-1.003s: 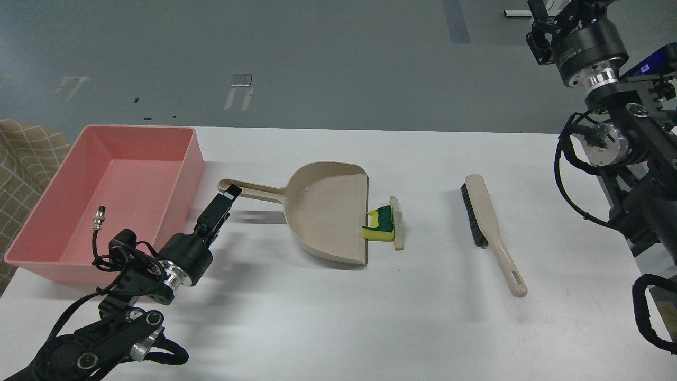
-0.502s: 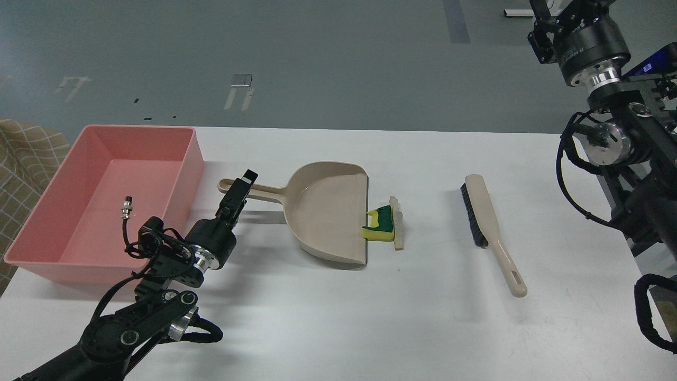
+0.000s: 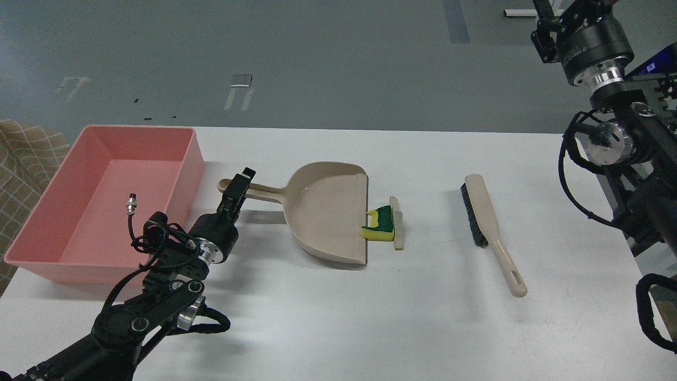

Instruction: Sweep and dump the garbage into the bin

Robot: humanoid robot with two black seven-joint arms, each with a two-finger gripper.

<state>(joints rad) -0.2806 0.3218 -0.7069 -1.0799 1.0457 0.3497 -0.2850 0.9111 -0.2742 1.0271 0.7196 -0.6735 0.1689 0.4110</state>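
Lower left of the frame: the left arm (image 3: 143, 317) rises from the bottom edge toward centre-left. The left gripper (image 3: 236, 191) sits at the near end of the dustpan handle, overlapping it in the view. It is dark and seen nearly end-on, so whether its fingers are apart or together, or touching the handle, cannot be told.

Centre, white table (image 3: 338, 317): the beige dustpan (image 3: 325, 211) lies flat, handle pointing left toward the bin, straight open lip facing right. The garbage lies just outside that lip: the yellow sponge piece with a green layer (image 3: 382, 225) touches the lip edge, and the thin pale slice (image 3: 398, 225) lies against the sponge's right side.

Right of centre: the beige brush (image 3: 489, 225) lies well apart from the garbage, black bristles along its left edge at the far end, handle end with a hang hole nearer the camera.

Left of the frame: the pink bin (image 3: 111, 196) stands on the table, close to the left of the dustpan handle tip.

Upper right corner: the right arm (image 3: 619, 143) reaches up past the table's far edge. The right gripper (image 3: 550, 21) is cut by the top edge of the frame; its finger state cannot be told.
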